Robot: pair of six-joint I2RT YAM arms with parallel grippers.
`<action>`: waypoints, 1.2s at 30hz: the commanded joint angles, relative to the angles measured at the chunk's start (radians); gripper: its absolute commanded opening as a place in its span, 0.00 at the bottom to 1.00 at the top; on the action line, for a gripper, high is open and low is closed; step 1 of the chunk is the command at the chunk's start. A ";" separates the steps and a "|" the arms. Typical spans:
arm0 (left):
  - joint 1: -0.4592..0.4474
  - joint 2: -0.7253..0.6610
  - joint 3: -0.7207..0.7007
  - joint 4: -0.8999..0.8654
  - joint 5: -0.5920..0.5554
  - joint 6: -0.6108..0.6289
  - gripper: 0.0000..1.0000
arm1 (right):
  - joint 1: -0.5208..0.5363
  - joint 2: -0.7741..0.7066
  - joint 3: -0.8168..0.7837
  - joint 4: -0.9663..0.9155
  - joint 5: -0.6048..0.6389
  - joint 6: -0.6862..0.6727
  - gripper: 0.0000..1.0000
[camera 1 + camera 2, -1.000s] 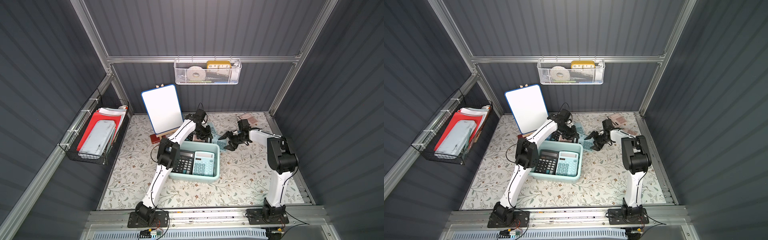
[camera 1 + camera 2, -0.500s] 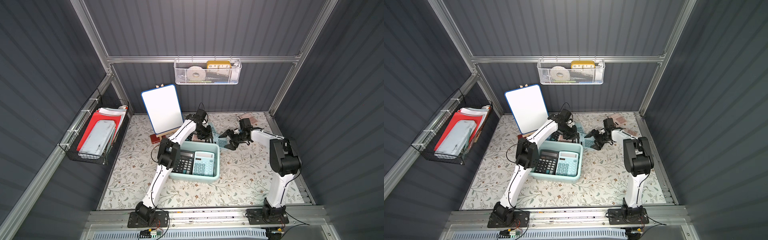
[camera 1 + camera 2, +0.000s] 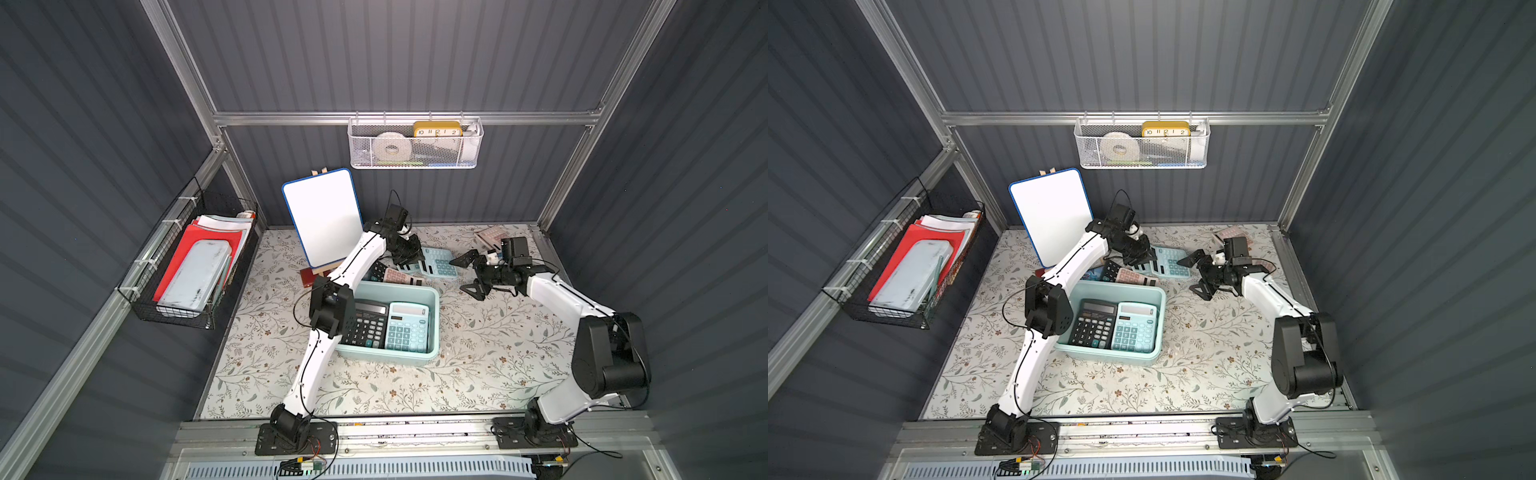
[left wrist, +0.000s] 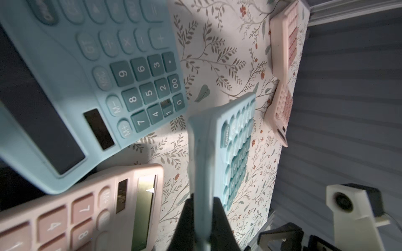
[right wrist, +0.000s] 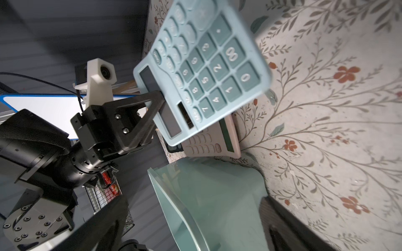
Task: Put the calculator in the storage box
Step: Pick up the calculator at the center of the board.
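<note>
**A:** Where's the calculator, and who has it?

**B:** The left gripper (image 4: 203, 197) is clamped on a pale blue plastic calculator (image 4: 204, 160). The left wrist view shows it edge-on between the black fingers, with its length running straight out ahead of them.

**A:** And the box?

**B:** The pale mint-teal rectangular plastic storage box (image 3: 386, 358) sits on the floral tabletop (image 3: 498, 353), on the robot-base side of that gripper. In both top views the gripper is just beyond the box's far wall, over a pink calculator (image 3: 395, 276) lying loose there.

**A:** Is there room inside?

**B:** Not much. A black calculator (image 3: 365, 324) and a light blue calculator (image 3: 409, 328) lie side by side on the box floor, lengthwise front to back. I'd expect the held one to end up on top of them.

**A:** Which arm is nearer?

**B:** The left, clearly. The right gripper (image 3: 459, 275) has its jaws spread wide, holds nothing, and is off to the right of the box. The move looks like a handover to the right gripper, perhaps with a turn to line up lengthwise.
</note>
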State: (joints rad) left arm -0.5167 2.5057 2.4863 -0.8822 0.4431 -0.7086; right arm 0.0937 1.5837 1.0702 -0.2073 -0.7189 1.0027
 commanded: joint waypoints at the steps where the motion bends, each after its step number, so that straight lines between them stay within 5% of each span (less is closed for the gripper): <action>1: 0.013 -0.112 0.006 0.068 0.015 -0.051 0.07 | -0.025 -0.037 -0.049 0.091 0.025 0.048 0.99; 20: 0.026 -0.330 -0.254 0.187 0.148 -0.099 0.02 | -0.061 0.060 -0.151 0.859 -0.053 0.462 0.77; 36: 0.026 -0.326 -0.246 0.184 0.202 -0.101 0.01 | -0.018 0.145 -0.072 0.838 -0.070 0.455 0.51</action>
State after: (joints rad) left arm -0.4911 2.2261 2.2223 -0.7189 0.5983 -0.8013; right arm 0.0711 1.7210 0.9668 0.6140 -0.7753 1.4647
